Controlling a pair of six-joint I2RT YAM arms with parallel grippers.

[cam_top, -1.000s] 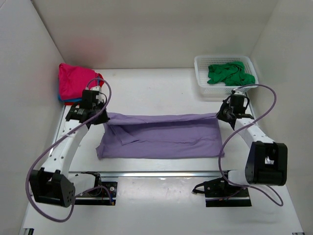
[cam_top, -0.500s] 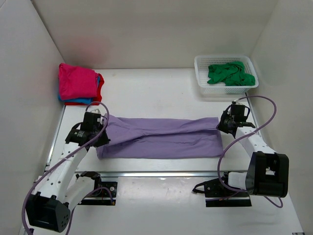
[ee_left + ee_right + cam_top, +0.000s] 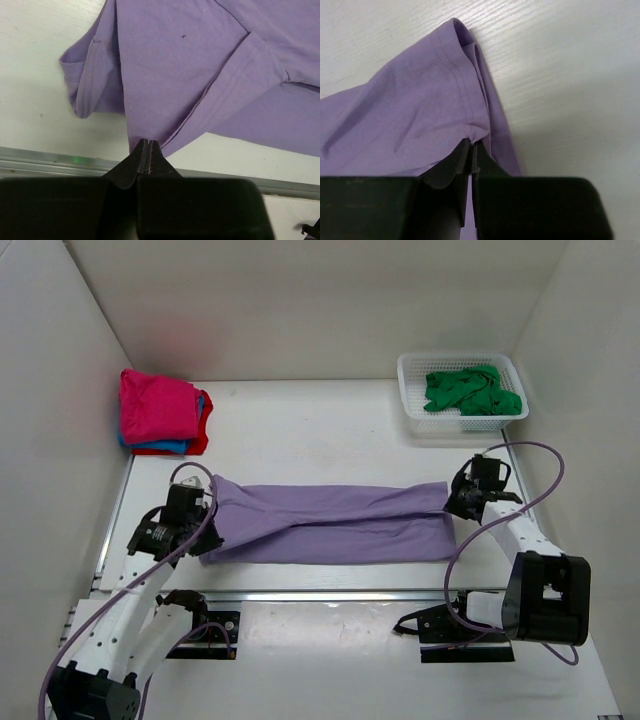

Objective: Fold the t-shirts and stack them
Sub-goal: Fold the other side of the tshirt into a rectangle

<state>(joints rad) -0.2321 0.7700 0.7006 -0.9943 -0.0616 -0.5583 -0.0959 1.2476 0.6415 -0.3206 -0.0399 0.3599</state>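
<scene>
Folding the lilac shirt, both ends pinched

I had both arms clenched on the lilac shirt (image 3: 330,525). The left gripper (image 3: 144,145) nipped a hemmed edge at its left end, and the right gripper (image 3: 471,142) nipped a stitched hem corner at its right end. The shirt lay stretched left to right across the middle of the table (image 3: 320,430), with the held layer draped over the lower one and dipping in the middle.

To do this fold well, I judged that both arms should travel toward the near edge together and at matching height. The cloth needed to stay lightly taut so that no sag or slanting crease set in. The held edge should land flush on the near edge before either gripper let go. A pull from one side alone would likely skew it.

The stack (image 3: 160,412) of pink, blue and red sat far left. A green shirt (image 3: 470,390) lay in the basket (image 3: 410,370) far right.

I could read no brand, label or writing anywhere.
</scene>
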